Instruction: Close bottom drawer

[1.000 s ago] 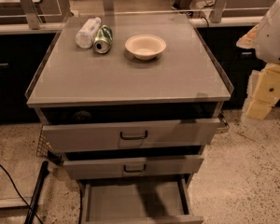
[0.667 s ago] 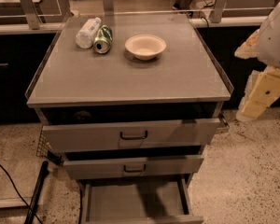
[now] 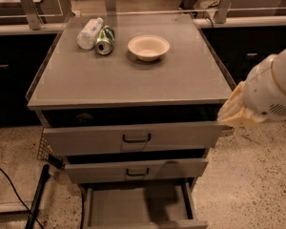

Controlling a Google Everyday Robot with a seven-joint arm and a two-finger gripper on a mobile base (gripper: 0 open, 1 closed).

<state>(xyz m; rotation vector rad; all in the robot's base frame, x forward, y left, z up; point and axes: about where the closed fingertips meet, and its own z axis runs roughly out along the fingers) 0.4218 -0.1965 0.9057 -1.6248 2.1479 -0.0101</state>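
Note:
The bottom drawer (image 3: pixel 138 206) is pulled far out at the foot of the grey cabinet and shows a plain grey inside. Its front runs along the bottom edge of the view and its handle is out of view. My arm (image 3: pixel 271 87) is white and comes in from the right. Its cream gripper end (image 3: pixel 232 112) hangs by the cabinet's right front corner, level with the top drawer, well above and to the right of the bottom drawer. It touches nothing that I can see.
The top drawer (image 3: pixel 133 137) and the middle drawer (image 3: pixel 136 170) stand slightly out. A white bowl (image 3: pixel 148 46), a green can (image 3: pixel 105 40) and a lying plastic bottle (image 3: pixel 89 33) sit on the cabinet top (image 3: pixel 133 80). A black cable (image 3: pixel 35 202) lies on the speckled floor at left.
My arm has moved left and lower, closer to the cabinet's right front corner. The drawers have not moved.

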